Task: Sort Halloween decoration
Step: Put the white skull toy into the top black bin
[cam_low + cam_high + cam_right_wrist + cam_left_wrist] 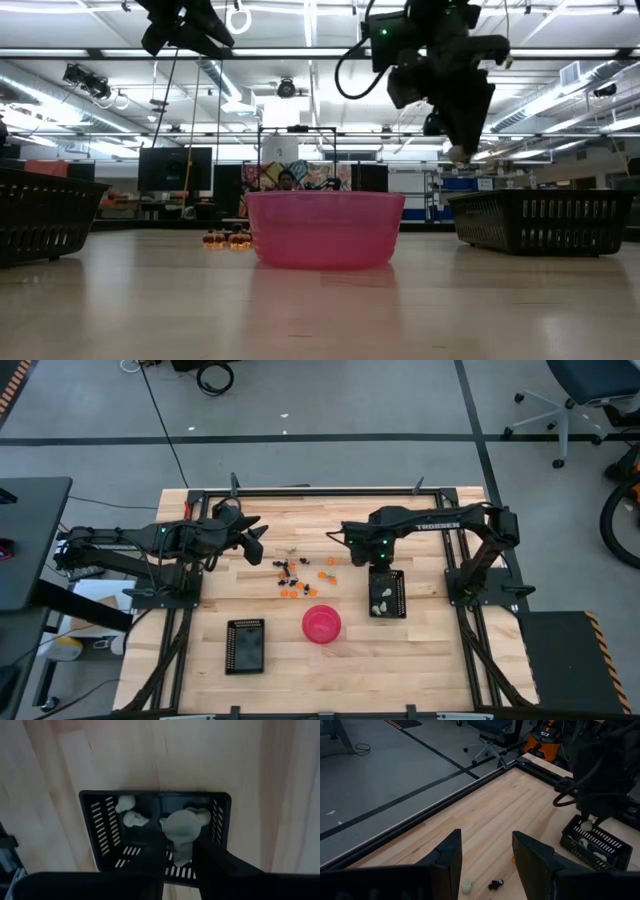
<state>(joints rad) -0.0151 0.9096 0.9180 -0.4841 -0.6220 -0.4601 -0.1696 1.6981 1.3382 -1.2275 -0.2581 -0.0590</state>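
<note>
Right gripper (180, 851) is clamped on a pale whitish-green piece (184, 831) above the right tray (400, 597); you'd judge it light, rigid, pinch mid-body; left gripper (485, 857) fingers apart over the loose pieces (296, 574) mid-table.

- Grey floor (330, 400) with dark lines surrounds the wooden table (420, 660).
- An office chair (575, 400) stands beyond the table's far right corner.
- Ceiling strip lights (300, 60) glow above.
</note>
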